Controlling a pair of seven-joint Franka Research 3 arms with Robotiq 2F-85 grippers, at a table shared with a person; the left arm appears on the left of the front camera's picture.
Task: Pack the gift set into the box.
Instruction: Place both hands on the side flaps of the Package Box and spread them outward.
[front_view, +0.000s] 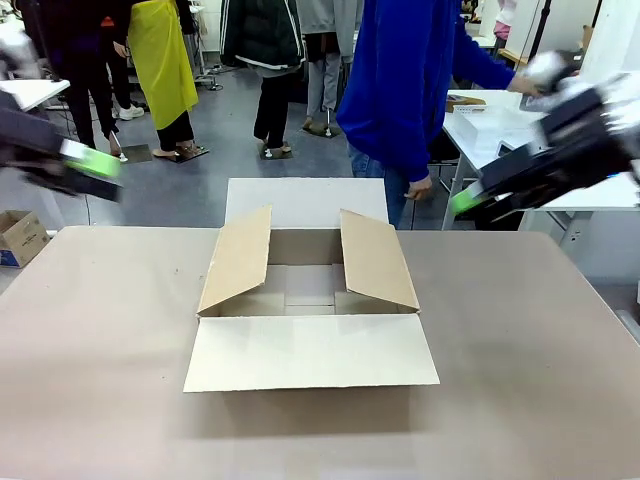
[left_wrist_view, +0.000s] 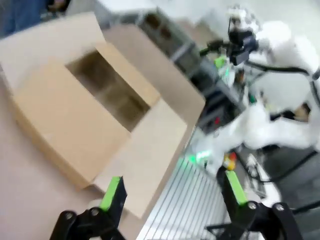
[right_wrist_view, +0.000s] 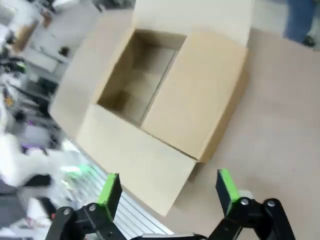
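The box (front_view: 305, 300) sits at the middle of the bench (front_view: 520, 350), top open, its bare cardboard floor showing. The near flap (front_view: 310, 352) sticks out above the bench toward 6 o'clock. The far flap (front_view: 305, 200) lies back toward 12 o'clock. The two side flaps (front_view: 238, 260) at 9 and 3 o'clock stand raised at a slant.

My left end effector (left_wrist_view: 172, 187) hangs above the bench at about 10 o'clock from the box, well apart from it. Its green-padded fingers (left_wrist_view: 112, 192) are spread wide with nothing between them. My right end effector (right_wrist_view: 167, 185) hangs at about 2 o'clock from the box, also spread wide and holding nothing. Both are blurred in the front view.

A person (front_view: 420, 80) in a blue top stands beyond the bench's far edge at 1 o'clock, one hand (front_view: 420, 187) hanging down. A small printed carton (front_view: 20, 238) sits off the bench at 9 o'clock.
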